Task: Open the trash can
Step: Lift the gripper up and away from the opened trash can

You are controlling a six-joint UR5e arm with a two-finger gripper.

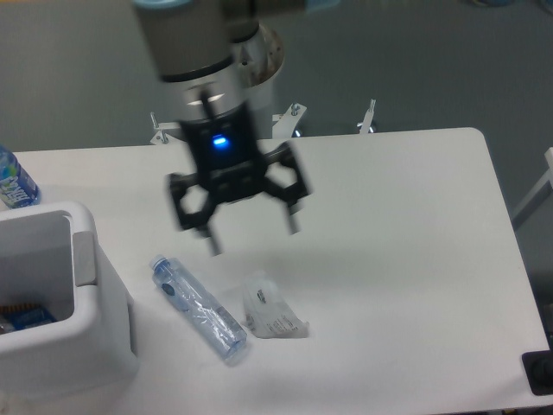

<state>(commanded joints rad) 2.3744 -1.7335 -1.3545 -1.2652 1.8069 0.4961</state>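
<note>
Camera: bottle point(199, 308) label unreadable; trash can point(60, 303) open; jaws point(253, 240) spread.

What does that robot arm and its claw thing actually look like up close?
The arm is a thick rounded cylinder in silvery grey, with a darker band near its lower end. Below it sits a black gripper with a small glowing blue light on its body. Two black linkage arms splay outward, each ending in a thin, darker grey finger. The picture is slightly blurred, so no cables or lettering can be made out.
</note>
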